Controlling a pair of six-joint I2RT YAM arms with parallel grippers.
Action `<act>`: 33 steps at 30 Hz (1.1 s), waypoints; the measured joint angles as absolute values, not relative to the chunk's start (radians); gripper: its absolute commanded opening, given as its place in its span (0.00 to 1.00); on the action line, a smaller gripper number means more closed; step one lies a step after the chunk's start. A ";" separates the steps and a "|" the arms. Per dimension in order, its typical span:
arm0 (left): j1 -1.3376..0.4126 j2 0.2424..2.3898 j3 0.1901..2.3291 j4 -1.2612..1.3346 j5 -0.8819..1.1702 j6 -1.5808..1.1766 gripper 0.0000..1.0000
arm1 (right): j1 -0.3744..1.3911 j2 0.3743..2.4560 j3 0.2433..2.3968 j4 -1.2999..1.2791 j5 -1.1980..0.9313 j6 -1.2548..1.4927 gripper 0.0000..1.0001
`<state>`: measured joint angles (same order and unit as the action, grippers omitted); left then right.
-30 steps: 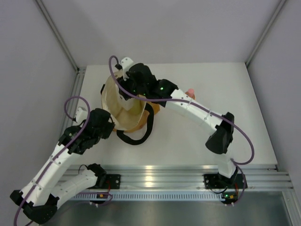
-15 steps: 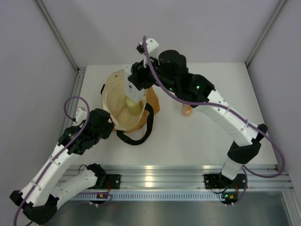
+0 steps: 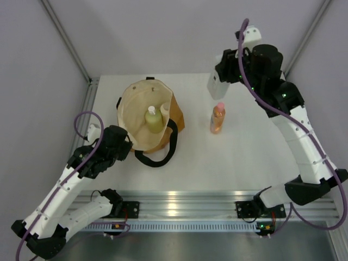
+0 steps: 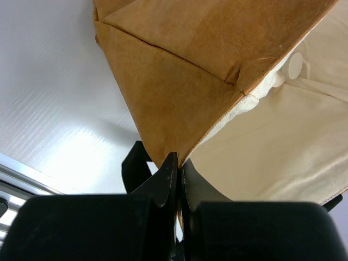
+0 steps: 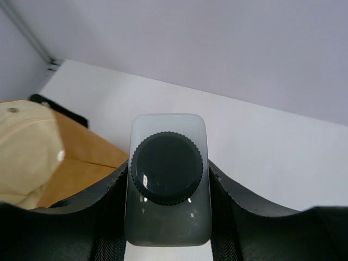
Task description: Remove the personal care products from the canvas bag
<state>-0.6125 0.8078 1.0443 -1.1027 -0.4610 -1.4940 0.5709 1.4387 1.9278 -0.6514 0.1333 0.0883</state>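
Note:
The canvas bag (image 3: 163,117) stands open at the table's left, cream lining showing. Inside it is the yellow-green bottle (image 3: 154,122) with a white cap, and a whitish object (image 3: 165,110) beside it at the rim. The amber bottle with pink cap (image 3: 217,118) stands upright on the table right of the bag. My right gripper (image 3: 215,86) is raised at the back, shut on the whitish bottle with black cap (image 5: 167,179). My left gripper (image 4: 178,163) is shut on the bag's near rim (image 4: 217,122). The cream jar is not clearly visible.
One black loop handle lies on the table in front of the bag. The enclosure walls and corner posts (image 3: 68,41) stand close at the back and sides. An aluminium rail (image 3: 179,204) runs along the near edge.
My right gripper rose out of the bag with the whitish bottle and swung right and back, past the amber bottle. The left gripper kept its hold on the bag's rim.

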 measured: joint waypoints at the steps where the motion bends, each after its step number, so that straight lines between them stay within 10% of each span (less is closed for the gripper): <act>1: -0.612 0.808 1.044 -1.103 -0.461 -1.494 0.00 | 0.532 1.426 1.905 -0.653 0.134 0.087 0.00; 12: -0.612 0.811 1.044 -1.103 -0.461 -1.490 0.00 | 0.160 1.268 1.544 -0.593 0.130 0.042 0.00; 33: -0.612 0.849 1.050 -1.103 -0.456 -1.467 0.00 | 0.135 1.164 0.737 0.067 0.034 0.083 0.00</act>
